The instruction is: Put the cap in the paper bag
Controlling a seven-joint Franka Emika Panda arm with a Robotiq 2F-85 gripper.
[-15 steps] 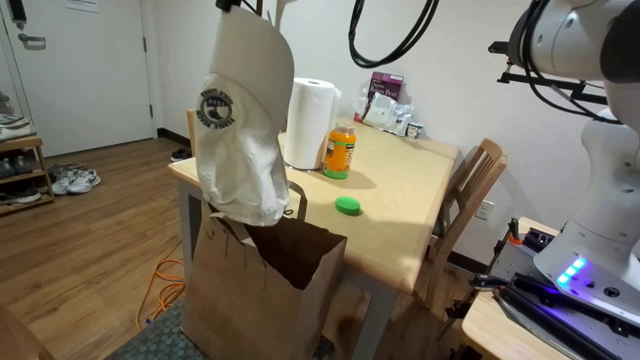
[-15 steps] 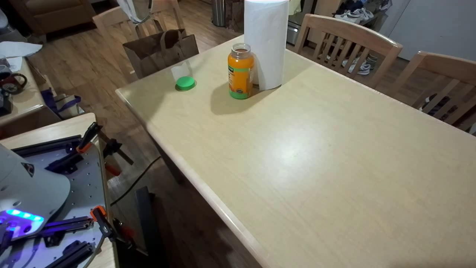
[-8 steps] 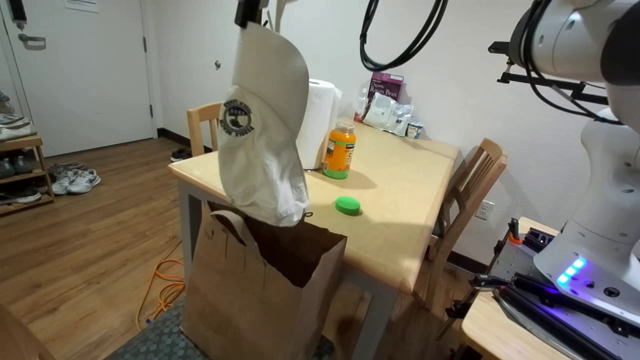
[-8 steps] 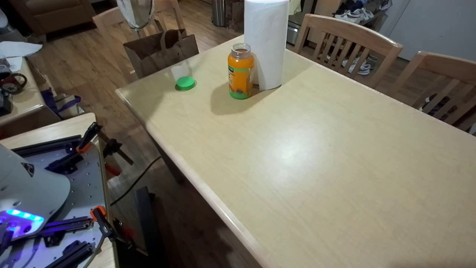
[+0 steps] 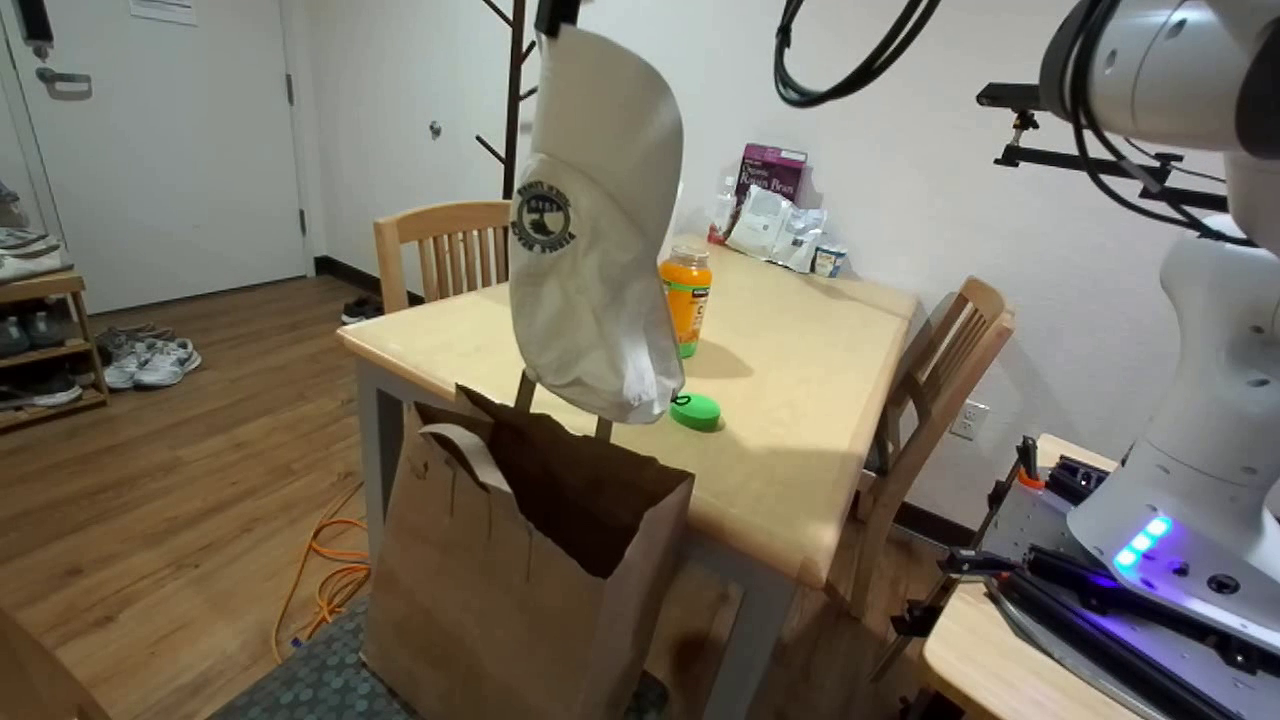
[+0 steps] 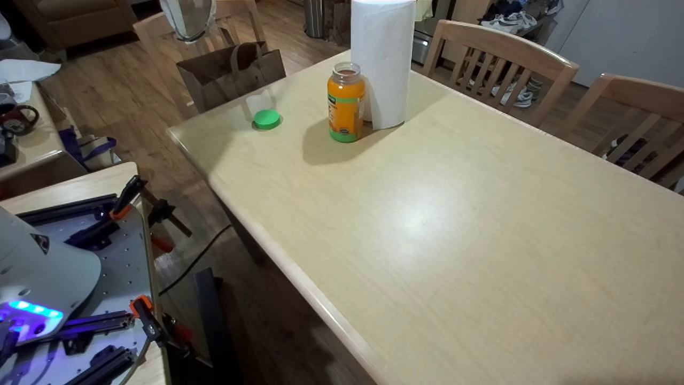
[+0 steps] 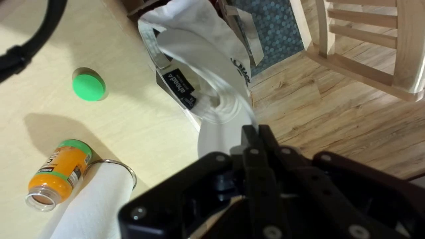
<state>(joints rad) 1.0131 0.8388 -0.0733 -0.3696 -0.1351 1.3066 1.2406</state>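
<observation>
In an exterior view the camera looks gently down over the nearby paper bag (image 5: 490, 590), across the table (image 5: 800, 400) to a wall (image 5: 900, 200); in an exterior view it looks more steeply down, close above that table. Both exterior views share table, paper bag and robot base (image 6: 53, 272). The wrist view peers closely down past the end effector (image 7: 257, 130) onto the cap (image 7: 215, 64).

White fabric cap (image 5: 598, 240) is a real view-blocker: in an exterior view it covers part of the orange jar with green bands (image 5: 690, 305) and nearly all of the tall white paper towel roll (image 7: 96, 202), which also runs off the bottom of the wrist view. Lettering around the cap's round black emblem (image 5: 543, 218) is too fuzzy to read there. Top edge chops the black fingers (image 5: 556, 14), bottom edge clips the brown paper bag (image 5: 490, 600). In an exterior view the pale wooden table (image 6: 481, 267) hides the bag's lower part.
</observation>
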